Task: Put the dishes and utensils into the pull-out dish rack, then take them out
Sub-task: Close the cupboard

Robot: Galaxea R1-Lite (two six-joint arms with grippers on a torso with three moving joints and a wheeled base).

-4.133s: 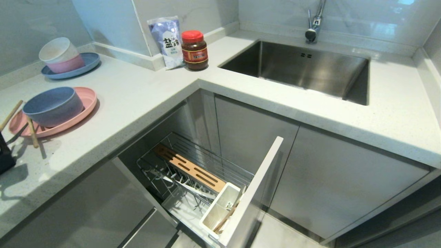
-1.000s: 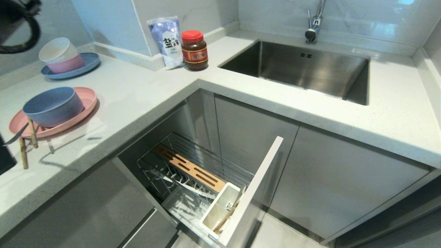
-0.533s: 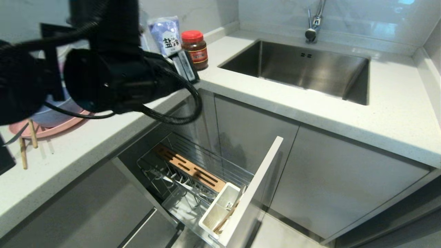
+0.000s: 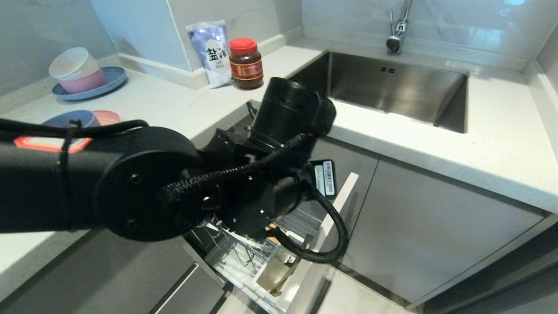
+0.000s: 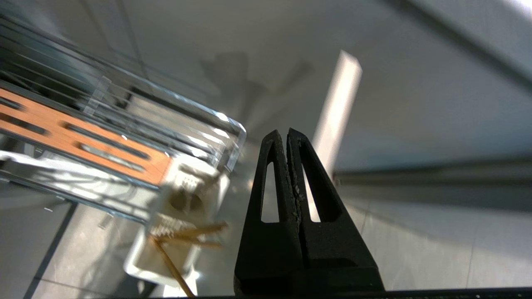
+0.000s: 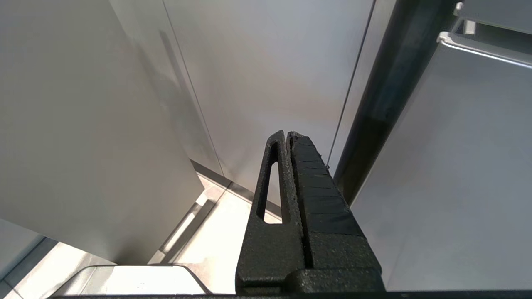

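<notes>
- Your left gripper [image 5: 286,137] is pinched shut with nothing in it, hanging over the pull-out dish rack [image 5: 124,137] near its front panel.
- Chopsticks [image 5: 183,241] stand in the white cutlery box [image 5: 174,207] at the rack's front corner — off to one side of the fingertips, their long axis leaning toward that panel.
- Your right gripper [image 6: 287,135] is parked, also shut, by the cabinet doors — the left is nearer.

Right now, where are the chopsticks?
The chopsticks are in the white cutlery box at the front end of the pulled-out rack, beside the wooden bar, seen in the left wrist view.
</notes>
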